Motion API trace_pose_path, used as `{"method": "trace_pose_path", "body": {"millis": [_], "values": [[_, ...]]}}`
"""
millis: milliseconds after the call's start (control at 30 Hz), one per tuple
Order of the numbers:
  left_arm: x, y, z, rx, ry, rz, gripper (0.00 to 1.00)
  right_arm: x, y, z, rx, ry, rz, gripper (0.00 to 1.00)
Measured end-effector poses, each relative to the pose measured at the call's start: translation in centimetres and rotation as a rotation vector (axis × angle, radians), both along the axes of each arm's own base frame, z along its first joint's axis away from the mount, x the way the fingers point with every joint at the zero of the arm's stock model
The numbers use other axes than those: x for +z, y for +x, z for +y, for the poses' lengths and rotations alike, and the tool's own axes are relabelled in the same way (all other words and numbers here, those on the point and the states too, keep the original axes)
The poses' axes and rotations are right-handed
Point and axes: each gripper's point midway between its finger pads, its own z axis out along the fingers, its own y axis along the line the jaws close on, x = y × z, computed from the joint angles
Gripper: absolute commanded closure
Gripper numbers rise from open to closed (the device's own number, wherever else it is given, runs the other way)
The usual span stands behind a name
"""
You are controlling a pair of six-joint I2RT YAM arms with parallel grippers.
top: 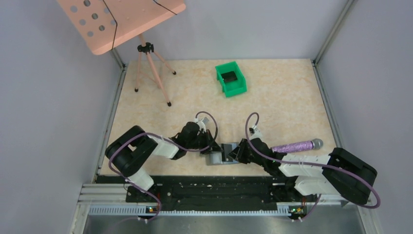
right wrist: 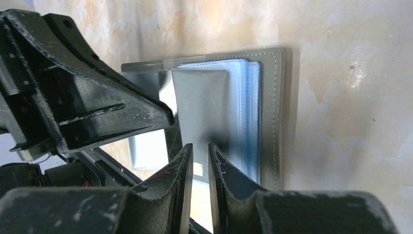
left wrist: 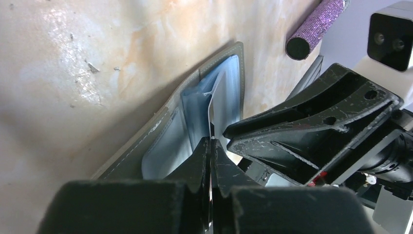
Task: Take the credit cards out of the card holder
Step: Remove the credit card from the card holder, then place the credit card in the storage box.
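A flat grey folding card holder [right wrist: 269,117] lies open on the beige marbled tabletop [right wrist: 350,97]; its grey leaf reaches the narrowly parted jaws of the right gripper [right wrist: 200,161].

Locate the table [top: 282,97], a beige marbled surface enclosed by plain grey walls. At its far centre you will find a green bin [top: 236,90] with a dark flat item [top: 229,76] lying inside. A purple cylinder [top: 293,146] with a grey tip [top: 317,143] lies flat near the right edge, on the near half of the table. At the far left stands a tripod [top: 148,66] carrying a tilted pink perforated board [top: 122,19]; a black cable [top: 113,24] crosses that board.
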Motion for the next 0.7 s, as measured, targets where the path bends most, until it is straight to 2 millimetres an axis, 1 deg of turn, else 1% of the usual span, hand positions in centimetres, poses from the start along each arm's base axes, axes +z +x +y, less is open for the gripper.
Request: {"method": "trace_pose_path", "body": {"millis": [100, 167, 367, 600, 700], "values": [[0.7, -0.1, 0.1, 0.002, -0.003, -0.010, 1.00, 0.1, 0.0, -0.3, -0.009, -0.008, -0.001, 0.81], [1.2, 0.0, 0.2, 0.010, 0.000, -0.022, 1.00, -0.2, -0.1, -0.9, -0.019, -0.027, 0.005, 0.81], [2.0, 0.4, 1.1, 0.052, 0.026, -0.059, 1.00, -0.3, -0.2, -1.9, -0.042, -0.047, 0.011, 0.81], [1.6, 0.4, 2.4, 0.089, 0.051, -0.063, 1.00, -0.3, -0.2, -2.4, -0.044, -0.059, 0.004, 0.81], [1.7, 0.3, 3.0, 0.098, 0.054, -0.064, 1.00, -0.2, -0.3, -2.5, -0.031, -0.072, -0.008, 0.79]]}}
